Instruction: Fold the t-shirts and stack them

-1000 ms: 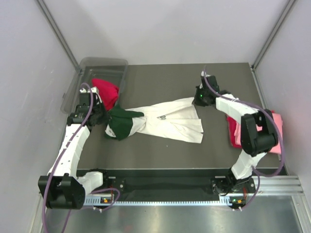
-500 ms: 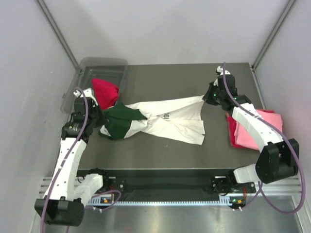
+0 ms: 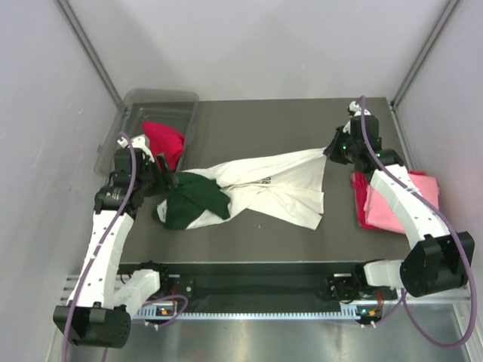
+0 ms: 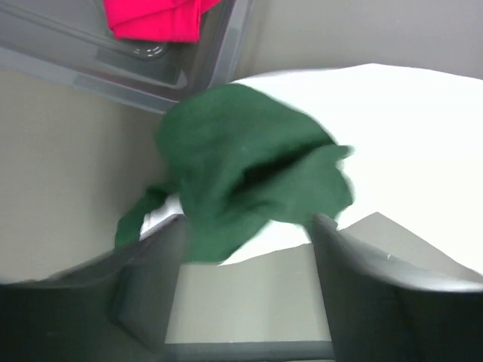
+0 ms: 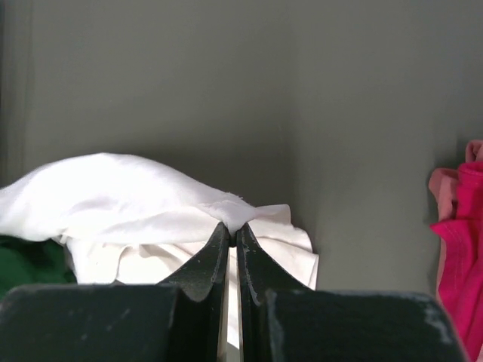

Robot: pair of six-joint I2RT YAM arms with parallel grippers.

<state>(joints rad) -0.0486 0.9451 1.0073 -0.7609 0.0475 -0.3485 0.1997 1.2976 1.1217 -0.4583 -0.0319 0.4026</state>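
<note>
Left gripper (image 4: 249, 228) hovers just in front of the bin (image 3: 160, 99) with its jaws spread wide. The green sleeve (image 3: 192, 200) lies bunched between and beyond its fingertips, so it appears let go rather than pinched. One red shirt (image 3: 163, 140) sits crumpled inside the bin. From the bin's near corner the white shirt (image 3: 264, 185) runs across the table (image 3: 256, 124), twisted along its length and not yet flat. Its far end, well apart from the bin, is lifted and clamped tight in the right gripper (image 5: 232, 226). Furthest from the bin, at the opposite edge, a pink shirt (image 3: 411, 210) lies folded on a second red shirt (image 3: 361, 202). The step in hand looks like spreading the white shirt before folding it. To do it well, the left gripper should take a firm hold on the green shoulder seam, not on loose bunched cloth. Both arms could then draw apart evenly, so the twist falls out and the body settles flat, clear of the bin.
</note>
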